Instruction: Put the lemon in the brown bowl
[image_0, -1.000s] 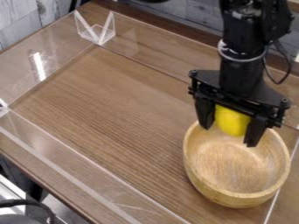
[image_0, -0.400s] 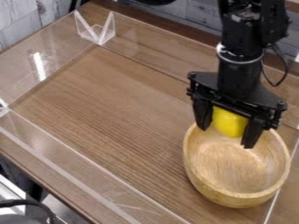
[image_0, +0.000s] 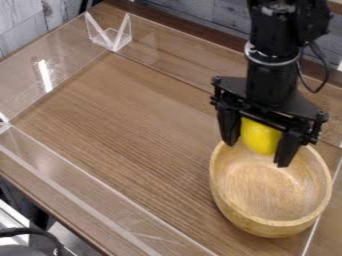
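And here is the tool (image_0: 266, 138), black and bulky, reaching down from the upper right, with the lemon (image_0: 261, 137) right there between its two dark fingers (image_0: 287, 148)! One finger stands to the left of the fruit, the other to the right, and the bright yellow skin shows in the gap. The tool looks to be grasping the lemon, though how firmly the fingers press on it cannot be told from this view.

Below sits the brown bowl (image_0: 270, 195), wide, round and light tan, on the wooden counter (image_0: 127, 125) at the right side of the view. The lemon is at the far part of the bowl, over the rim as the camera sees it, and the fingers overlap that same far edge. Whether the fruit touches the bowl cannot be made out; the tool hides part of that rim. The near part of the bowl's inside is in plain sight, pale and smooth, with the thick rim curving round it.

Across the counter, up at the far left, stands a small clear V-shaped object (image_0: 110, 32), well apart from the bowl. A black cable (image_0: 318, 75) loops beside the arm at the right. And down in the lower left corner, more black cabling (image_0: 30, 234) curls by the counter's edge.
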